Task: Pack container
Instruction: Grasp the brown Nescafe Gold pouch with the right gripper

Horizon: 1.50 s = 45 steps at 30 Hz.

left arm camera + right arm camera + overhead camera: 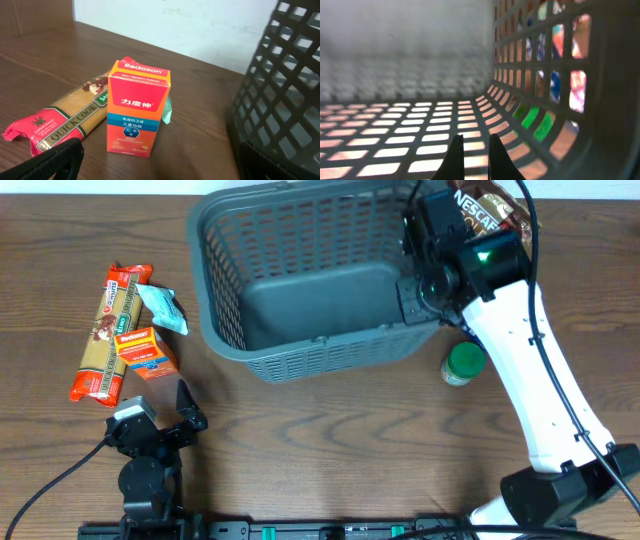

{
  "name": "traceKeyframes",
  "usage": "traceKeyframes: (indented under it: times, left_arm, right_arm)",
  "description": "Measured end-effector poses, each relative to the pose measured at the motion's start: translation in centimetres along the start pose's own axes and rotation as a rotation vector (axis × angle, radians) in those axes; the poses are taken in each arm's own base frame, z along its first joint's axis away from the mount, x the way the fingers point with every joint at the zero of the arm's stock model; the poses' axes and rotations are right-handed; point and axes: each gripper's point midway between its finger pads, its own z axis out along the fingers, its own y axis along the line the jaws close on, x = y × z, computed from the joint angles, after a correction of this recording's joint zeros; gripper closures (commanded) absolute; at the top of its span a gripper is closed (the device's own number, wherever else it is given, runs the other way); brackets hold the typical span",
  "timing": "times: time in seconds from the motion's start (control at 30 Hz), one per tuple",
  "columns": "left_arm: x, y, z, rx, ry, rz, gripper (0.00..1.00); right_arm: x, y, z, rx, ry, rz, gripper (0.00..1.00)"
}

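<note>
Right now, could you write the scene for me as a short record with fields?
container: grey basket, far middle of the table, nothing seen inside
right gripper: inside the basket near its right wall, fingers nearly shut, holding nothing
left gripper: open, at the near left, holding nothing
left of basket: pasta packet, Redoxon box, teal sachet
right of basket: green-lidded jar, Nescafe bag
packed so far: none visible

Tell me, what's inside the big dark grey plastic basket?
Only the right gripper, high up by one slatted wall. The dark grey plastic basket has a bare solid floor; the corner under the arm is hidden.
</note>
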Motion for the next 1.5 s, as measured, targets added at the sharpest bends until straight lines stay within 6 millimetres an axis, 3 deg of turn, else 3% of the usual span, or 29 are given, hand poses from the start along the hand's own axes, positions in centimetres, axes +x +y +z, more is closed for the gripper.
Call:
traceKeyframes:
  times: [0.17,0.33,0.43,0.5,0.6,0.7,0.77,0.87,0.9,0.93,1.0,1.03,1.13,1.3,1.5]
  left_arm:
    - [0.0,0.0,0.0,0.000,0.000,0.000,0.01]
    - [0.0,0.0,0.0,0.000,0.000,0.000,0.02]
    - [0.0,0.0,0.0,0.000,0.000,0.000,0.01]
    - [0.0,0.0,0.0,0.000,0.000,0.000,0.02]
    - [0.0,0.0,0.0,0.000,0.000,0.000,0.02]
    - [0.0,0.0,0.0,0.000,0.000,0.000,0.02]
    - [0.0,0.0,0.0,0.000,0.000,0.000,0.01]
    - [0.0,0.0,0.0,0.000,0.000,0.000,0.01]
    - [0.0,0.0,0.0,0.000,0.000,0.000,0.02]
    - [0.0,0.0,0.0,0.000,0.000,0.000,0.02]
    - [0.0,0.0,0.0,0.000,0.000,0.000,0.01]
    - [0.0,0.0,0.0,0.000,0.000,0.000,0.01]
    - [0.0,0.0,0.0,0.000,0.000,0.000,0.01]
    - [0.0,0.0,0.0,0.000,0.000,0.000,0.02]
    - [0.0,0.0,0.0,0.000,0.000,0.000,0.02]
  right_arm:
    - [1.3,-0.1,0.4,0.009,0.045,-0.006,0.99]
    - [0.0,0.2,-0.1,-0.006,-0.024,0.007,0.99]
    - [-2.3,0.3,-1.9,-0.031,-0.165,0.035,0.99]
    - [-3.2,-0.2,-4.4,-0.043,-0.265,0.056,0.99]
    - [-2.5,-2.8,-8.9,-0.026,-0.384,0.111,0.99]
    - [-0.4,-8.1,-12.5,0.048,-0.456,0.231,0.99]
    - [0.8,-11.9,-13.7,0.114,-0.480,0.318,0.99]
    - [1.7,-16.4,-13.9,0.185,-0.480,0.408,0.99]
    - [1.6,-18.1,-13.4,0.197,-0.476,0.433,0.99]
    - [1.5,-19.4,-12.9,0.205,-0.470,0.449,0.90]
    - [0.8,-21.7,-11.6,0.200,-0.465,0.463,0.41]
    - [0.3,-22.8,-10.4,0.188,-0.452,0.448,0.01]
    - [-1.3,-24.8,-6.5,0.135,-0.414,0.374,0.01]
    - [-5.0,-26.0,-0.1,0.068,-0.400,0.226,0.01]
    - [-9.4,-27.2,5.4,0.026,-0.483,0.100,0.01]
